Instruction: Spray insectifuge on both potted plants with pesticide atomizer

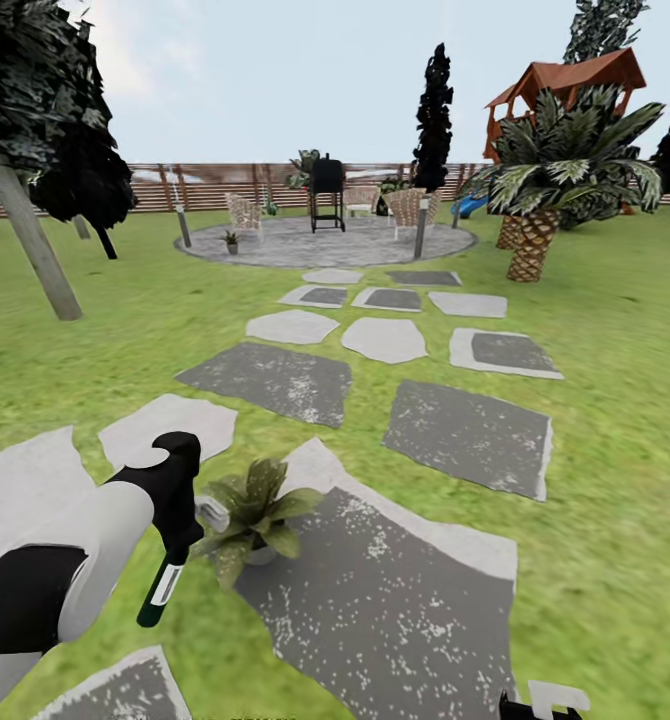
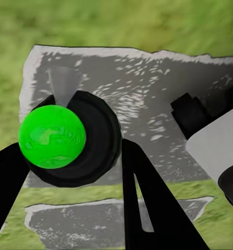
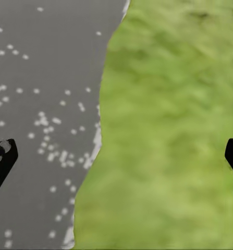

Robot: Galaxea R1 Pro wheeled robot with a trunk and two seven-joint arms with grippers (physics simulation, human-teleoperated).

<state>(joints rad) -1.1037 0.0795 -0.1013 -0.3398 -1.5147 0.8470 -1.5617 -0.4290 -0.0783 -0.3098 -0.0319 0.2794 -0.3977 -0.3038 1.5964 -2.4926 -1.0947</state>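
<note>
In the head view my left gripper (image 1: 180,535) is shut on the pesticide atomizer (image 1: 162,592), a dark green bottle with a pale label that hangs below the fingers. Close to its right stands a potted plant (image 1: 255,518) with broad green leaves, at the edge of a grey stepping stone (image 1: 395,600). The left wrist view looks along the atomizer (image 2: 90,138), a black round body with a bright green end, held between two black fingers (image 2: 147,208). A second small potted plant (image 1: 231,240) stands far off at the patio's left edge. My right gripper (image 3: 116,159) is open over the border of stone and grass.
Flat stepping stones (image 1: 275,380) lead across the lawn to a round paved patio (image 1: 325,245) with a black grill (image 1: 327,192), chairs (image 1: 243,212) and a grey bollard (image 1: 182,225). A leaning tree trunk (image 1: 37,250) stands left and a palm (image 1: 535,215) right. A brown fence (image 1: 205,185) closes the back.
</note>
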